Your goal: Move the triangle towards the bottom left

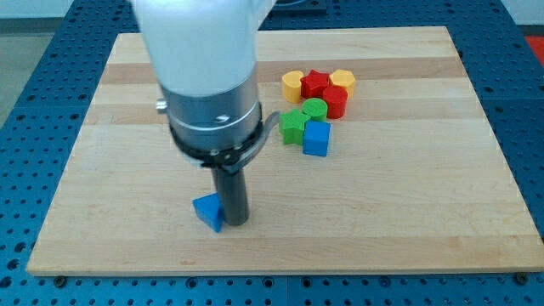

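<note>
A blue triangle lies on the wooden board near the view's bottom, left of centre. My tip touches the triangle's right side. The rod comes down from a large white and grey arm body that hides part of the board behind it.
A cluster of blocks sits at the view's upper right: a yellow block, a red star, a yellow hexagon, a red cylinder, a green cylinder, a green star and a blue cube.
</note>
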Robot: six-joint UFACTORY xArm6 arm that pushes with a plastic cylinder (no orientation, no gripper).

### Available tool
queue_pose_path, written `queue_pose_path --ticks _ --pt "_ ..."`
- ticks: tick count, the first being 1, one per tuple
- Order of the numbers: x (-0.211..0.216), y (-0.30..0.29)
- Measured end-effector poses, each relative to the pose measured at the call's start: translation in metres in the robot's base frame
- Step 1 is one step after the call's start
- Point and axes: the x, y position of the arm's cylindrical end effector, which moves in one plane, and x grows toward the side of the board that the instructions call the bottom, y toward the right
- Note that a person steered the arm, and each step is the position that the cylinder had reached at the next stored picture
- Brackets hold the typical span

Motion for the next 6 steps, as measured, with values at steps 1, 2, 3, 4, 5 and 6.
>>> queue_pose_path --ticks 1,2,3,4,5,6 --pt "0.011 -0.026" --pt "0.009 -0.051" --pt "-0.004 -0.052" --pt "-0.020 -0.050" --pt "-0.039 -0.041" --pt "-0.044 -0.048"
